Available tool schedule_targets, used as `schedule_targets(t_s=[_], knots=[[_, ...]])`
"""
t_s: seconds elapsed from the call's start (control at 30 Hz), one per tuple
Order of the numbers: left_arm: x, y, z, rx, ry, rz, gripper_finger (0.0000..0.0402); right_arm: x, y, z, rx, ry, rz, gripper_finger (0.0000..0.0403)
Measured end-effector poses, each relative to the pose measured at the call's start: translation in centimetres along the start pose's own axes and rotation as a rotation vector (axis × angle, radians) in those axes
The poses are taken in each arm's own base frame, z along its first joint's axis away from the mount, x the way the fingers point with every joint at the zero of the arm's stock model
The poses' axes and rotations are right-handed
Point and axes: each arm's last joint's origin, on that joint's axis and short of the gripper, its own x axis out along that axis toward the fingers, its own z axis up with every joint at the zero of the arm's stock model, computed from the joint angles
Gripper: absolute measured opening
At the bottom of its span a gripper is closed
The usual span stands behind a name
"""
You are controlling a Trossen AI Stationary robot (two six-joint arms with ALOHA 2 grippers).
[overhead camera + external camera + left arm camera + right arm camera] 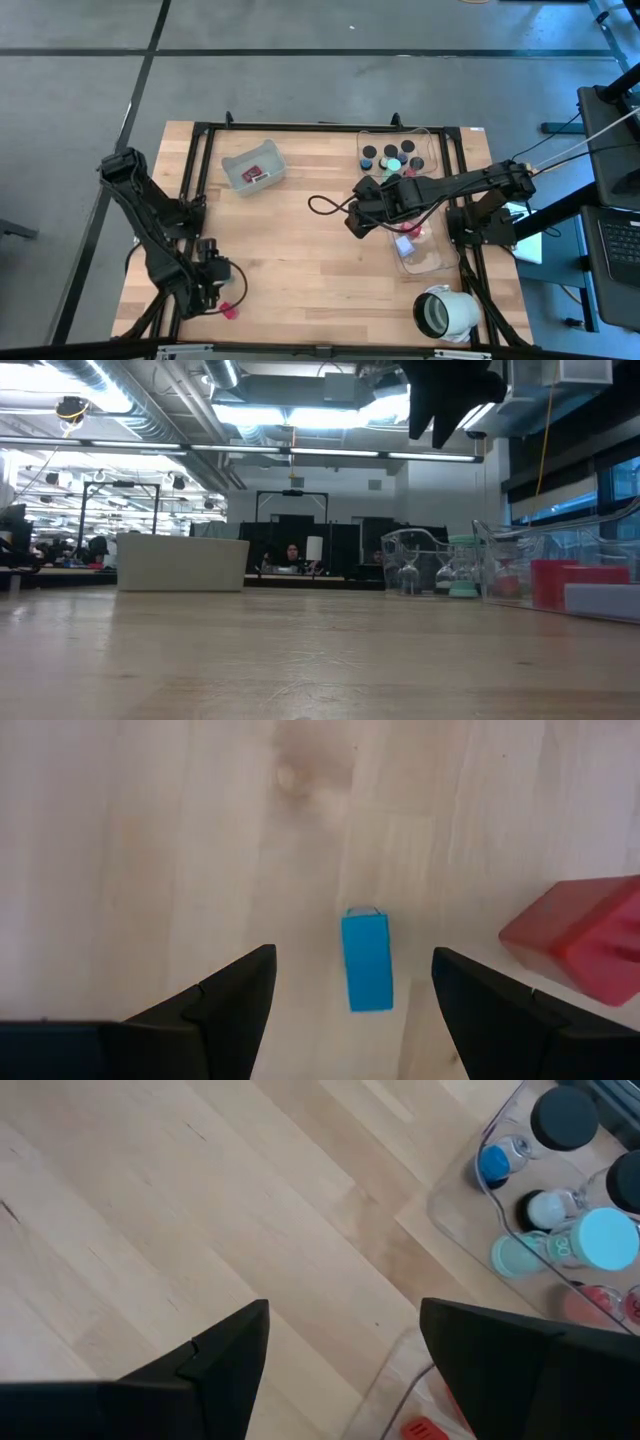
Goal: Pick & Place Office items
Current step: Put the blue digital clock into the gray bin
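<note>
In the left wrist view a small blue block (367,960) lies flat on the wood, in line with the gap between my left gripper's (350,1010) open fingers, which do not touch it. A red block (590,935) lies close beside it and also shows in the high view (232,311), next to my left gripper (218,290) at the table's near left. My right gripper (360,218) hangs open above bare wood mid-table, empty (345,1350). Black caps (390,153) and teal bits (605,1238) sit in a clear tray (432,135) at the far right.
A grey tray (235,172) holding a red piece (252,177) stands at the far left-centre. A second clear tray (428,262) with a lavender cube (405,245) sits under the right arm. A big white hollow cylinder (445,312) lies at the near right. The middle of the table is bare wood.
</note>
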Motion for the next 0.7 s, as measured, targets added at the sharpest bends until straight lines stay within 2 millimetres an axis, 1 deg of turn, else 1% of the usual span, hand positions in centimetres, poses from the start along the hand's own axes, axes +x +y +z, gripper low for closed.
schedule_targets(t_s=[0.23, 0.37, 0.5, 0.6, 0.7], knots=[[1.7, 0.5, -0.8, -0.002, -0.029, 0.007, 0.0265, 0.0, 0.1, 0.1, 0.008, -0.007, 0.009, 0.0263], [2.0, 0.7, -0.9, 0.0, -0.049, 0.02, 0.0265, 0.0, 0.2, 0.2, 0.016, -0.017, 0.024, 0.0263], [2.6, 0.6, -1.1, -0.015, -0.06, -0.007, 0.0264, 0.0, 0.3, 0.3, 0.019, -0.027, 0.029, 0.0263], [3.0, 0.5, -1.2, -0.028, -0.07, -0.036, 0.0253, 0.0, 0.3, 0.4, 0.018, -0.047, 0.017, 0.0263], [3.0, 0.4, -1.2, -0.03, -0.07, -0.041, 0.023, 0.0, 0.3, 0.4, 0.013, -0.052, 0.013, 0.0263]])
